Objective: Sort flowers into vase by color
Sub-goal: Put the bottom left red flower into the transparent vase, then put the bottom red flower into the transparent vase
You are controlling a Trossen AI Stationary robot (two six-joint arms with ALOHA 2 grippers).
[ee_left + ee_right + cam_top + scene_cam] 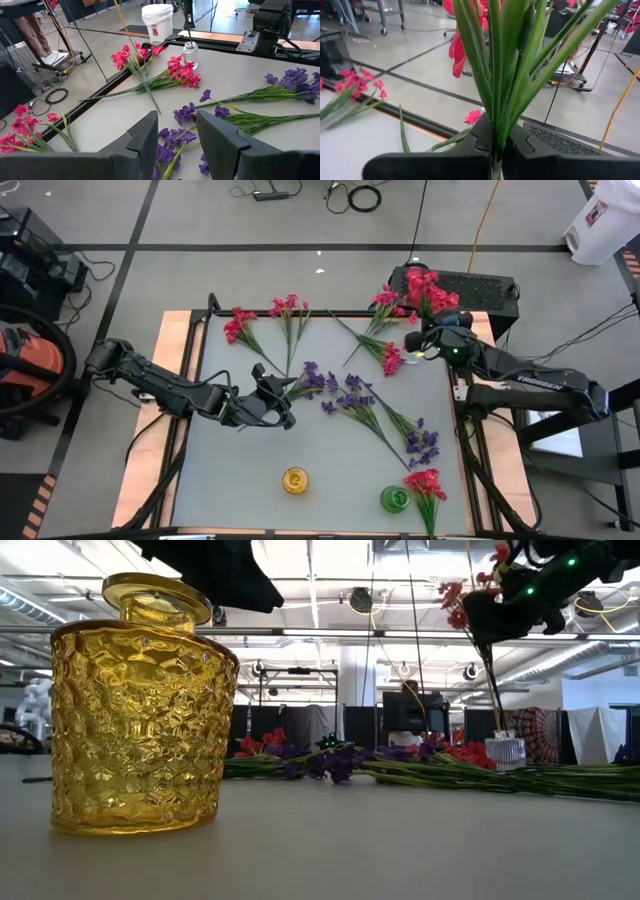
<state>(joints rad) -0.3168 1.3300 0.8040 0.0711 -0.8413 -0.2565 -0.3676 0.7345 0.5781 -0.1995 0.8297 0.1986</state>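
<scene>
we find the right gripper raised over the table's far right corner, its fingers clenched on a red flower sprig; the right wrist view shows flat green stems pinched upright between the two dark pads, red blossoms above. just beneath it stands a small clear glass vase, ribbed in the left wrist view, with a stem running down into it.

the left gripper sits high over the middle of the grey table, its blunt dark fingers parted and holding nothing; purple sprigs lie directly below and ahead of them.

the remaining flowers lie flat on the smooth matte surface. pink sprigs and a red sprig rest near the far edge, more pink sprigs lie near the clear vase, and a red cluster lies just inward of it. purple sprigs fan across the centre, with one purple sprig trailing toward the near right.

near the front edge stand a yellow glass vase, squat, with a dimpled honeycomb texture and narrow neck in the low view, and a green vase with a red sprig just beside it; we cannot tell whether they touch.

beyond the table we note a red vacuum cleaner, a white bin and loose cables on the floor.
</scene>
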